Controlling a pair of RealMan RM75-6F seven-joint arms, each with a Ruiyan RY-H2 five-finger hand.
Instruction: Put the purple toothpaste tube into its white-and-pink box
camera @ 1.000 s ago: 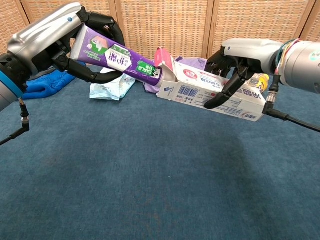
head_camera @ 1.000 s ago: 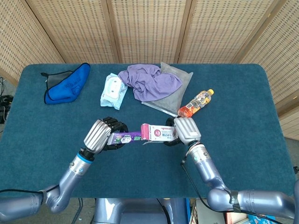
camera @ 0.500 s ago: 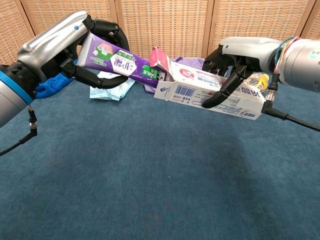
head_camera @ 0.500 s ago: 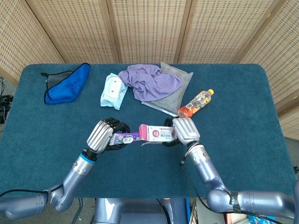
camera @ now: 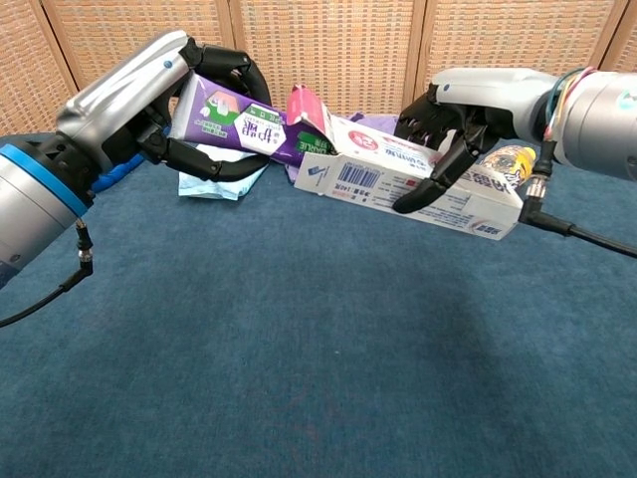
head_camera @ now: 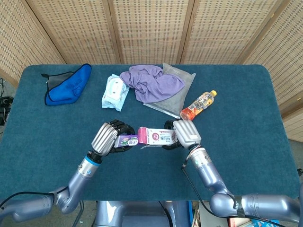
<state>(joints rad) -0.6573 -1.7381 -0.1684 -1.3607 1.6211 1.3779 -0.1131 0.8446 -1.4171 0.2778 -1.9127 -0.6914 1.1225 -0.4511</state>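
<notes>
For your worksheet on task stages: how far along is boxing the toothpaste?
Done: the left hand holds the tube, the right hand the box, both lifted, flap open. In hand: the tube's tip is at the opening. Left: sliding it fully in.

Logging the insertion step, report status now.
Left hand grips the purple toothpaste tube. Right hand holds the white-and-pink box. Tube's end at the box's open mouth, pink flap raised. Nothing blocking.
</notes>
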